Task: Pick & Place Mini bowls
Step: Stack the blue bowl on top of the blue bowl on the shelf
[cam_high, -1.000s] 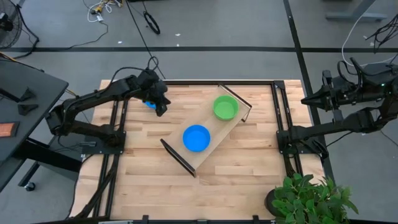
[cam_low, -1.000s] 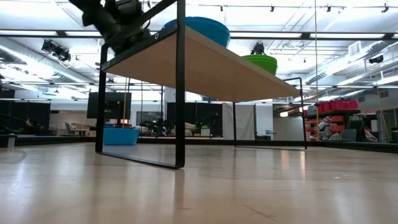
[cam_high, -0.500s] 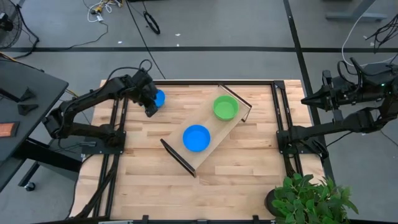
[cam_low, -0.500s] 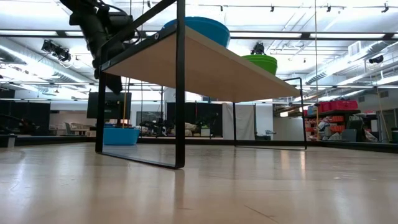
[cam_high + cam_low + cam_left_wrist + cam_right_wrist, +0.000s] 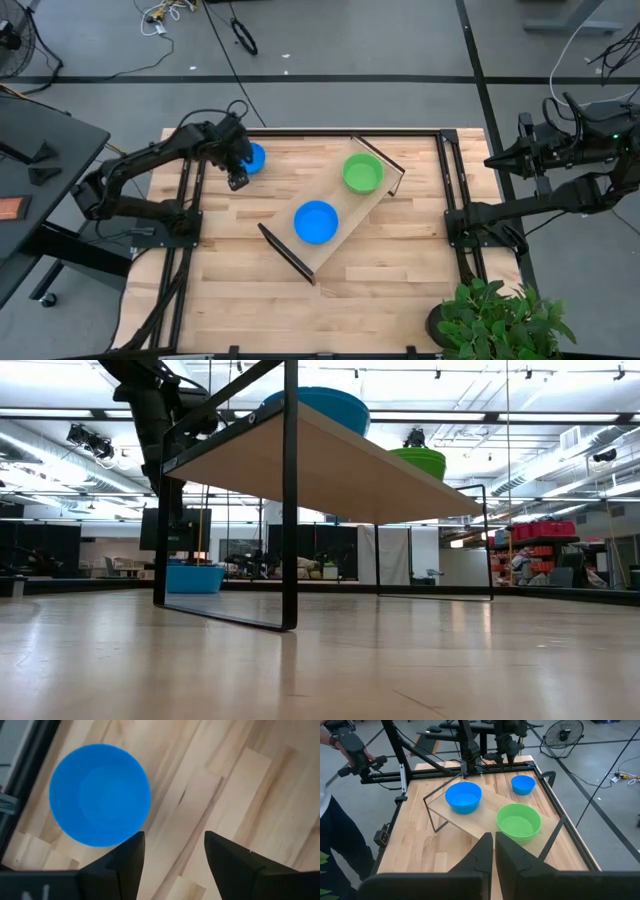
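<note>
Tray (image 5: 350, 215) holding two bowl stacks, blue bowl (image 5: 252, 158) beside left pincer (image 5: 236, 180)

Table top (image 5: 390, 260): pale butcher-block wood, strips of varied tone, smooth with soft sheen; tray (image 5: 345, 215): pale wood board on thin black metal-looking frame, matt; blue bowl on table (image 5: 99, 795): bright plastic, smooth, evenly matt inside; blue bowl on tray (image 5: 463, 796) and green bowls (image 5: 518, 822): same smooth plastic, slight gloss at rims; left gripper (image 5: 174, 850) fingers (image 5: 127, 857): dark matt plastic; table frame rails (image 5: 455, 190): black metal; floor (image 5: 330, 40): grey, smooth.
</note>
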Action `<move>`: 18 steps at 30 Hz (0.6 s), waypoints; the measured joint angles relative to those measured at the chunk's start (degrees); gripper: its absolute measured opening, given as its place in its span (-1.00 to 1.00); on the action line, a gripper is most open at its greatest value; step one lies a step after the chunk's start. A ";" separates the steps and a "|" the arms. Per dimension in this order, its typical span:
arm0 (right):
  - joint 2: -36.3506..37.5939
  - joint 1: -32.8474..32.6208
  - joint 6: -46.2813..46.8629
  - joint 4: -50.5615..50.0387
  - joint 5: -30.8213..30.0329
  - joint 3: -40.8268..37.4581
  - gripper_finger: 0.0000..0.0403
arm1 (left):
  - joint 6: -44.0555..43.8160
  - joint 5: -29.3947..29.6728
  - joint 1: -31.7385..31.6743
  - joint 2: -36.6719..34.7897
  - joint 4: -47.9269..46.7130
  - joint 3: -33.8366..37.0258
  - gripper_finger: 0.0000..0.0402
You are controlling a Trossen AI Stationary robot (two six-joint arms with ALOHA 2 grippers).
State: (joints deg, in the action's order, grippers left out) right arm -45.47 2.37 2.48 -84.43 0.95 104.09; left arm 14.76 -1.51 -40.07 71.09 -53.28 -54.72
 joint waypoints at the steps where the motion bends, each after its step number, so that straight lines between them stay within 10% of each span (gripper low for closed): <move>1: 0.00 0.00 0.00 0.00 0.00 0.00 -0.88 | -0.01 0.01 0.00 0.53 -0.20 0.00 0.04; 18: 0.00 0.00 0.00 0.00 0.00 0.00 -0.88 | 2.89 4.84 0.00 11.40 4.31 0.00 0.04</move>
State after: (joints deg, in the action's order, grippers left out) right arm -45.47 2.37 2.48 -84.42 0.95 104.09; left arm 17.65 3.33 -40.07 82.49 -48.97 -54.72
